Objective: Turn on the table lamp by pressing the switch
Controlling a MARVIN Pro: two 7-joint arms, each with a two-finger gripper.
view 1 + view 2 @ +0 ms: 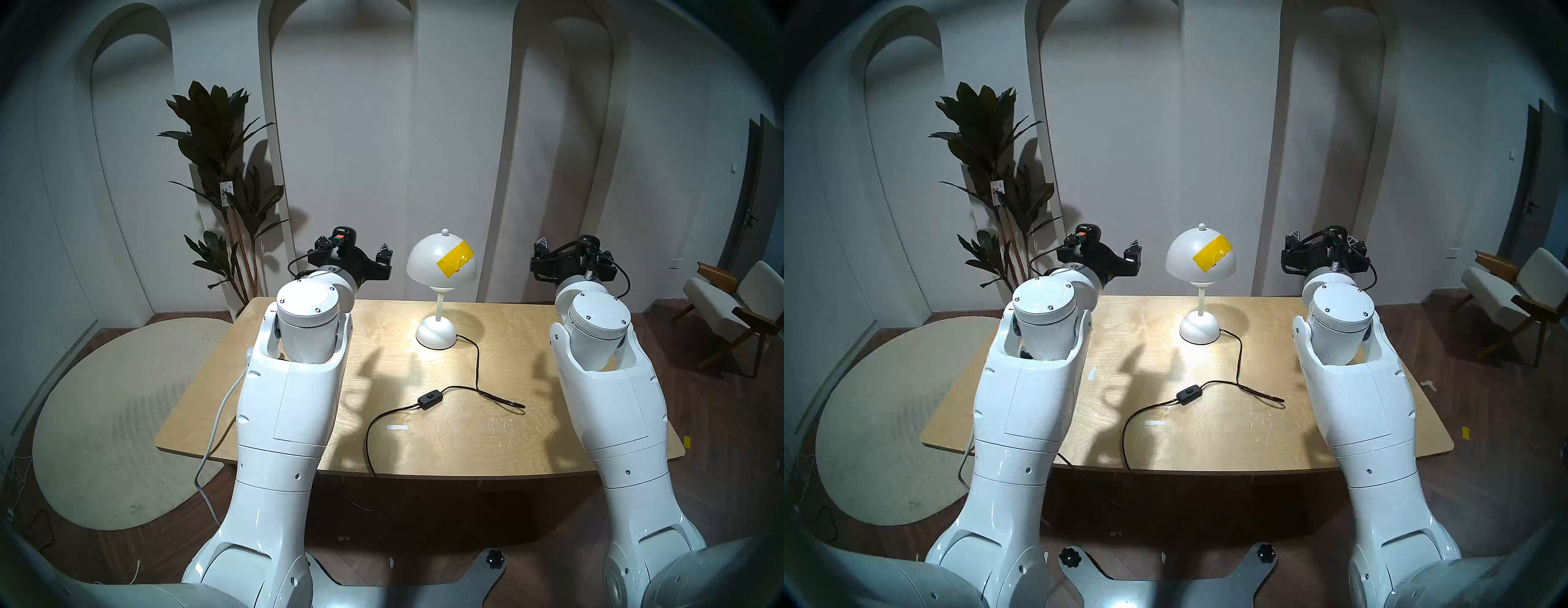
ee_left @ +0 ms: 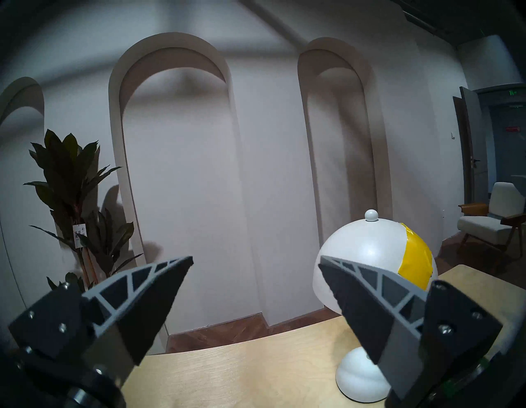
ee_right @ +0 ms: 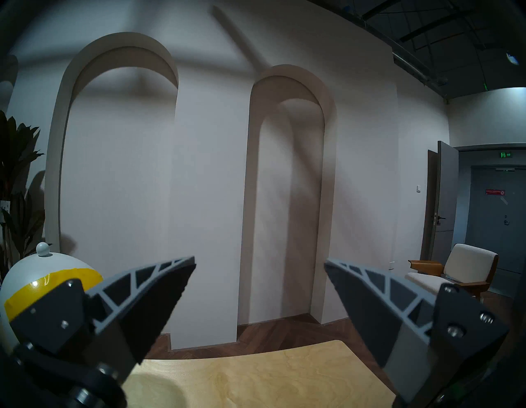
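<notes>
The white table lamp (image 1: 428,263) with yellow tape on its dome stands upright at the back middle of the wooden table (image 1: 488,446). The lamp is unlit. Its black cord (image 1: 477,361) runs forward to the small black switch (image 1: 428,399), which lies flat mid-table. My left gripper (image 1: 354,248) is open and empty, raised left of the shade. My right gripper (image 1: 572,250) is open and empty, raised right of it. Both are far above and behind the switch. The lamp also shows in the left wrist view (image 2: 361,250) and the right wrist view (image 3: 42,267).
The cord loops right of the switch and runs off the table's front edge. A small white tape strip (image 1: 397,427) lies near the switch. A potted plant (image 1: 220,170) stands back left, a pale rug (image 1: 114,424) lies left, and an armchair (image 1: 721,305) stands right.
</notes>
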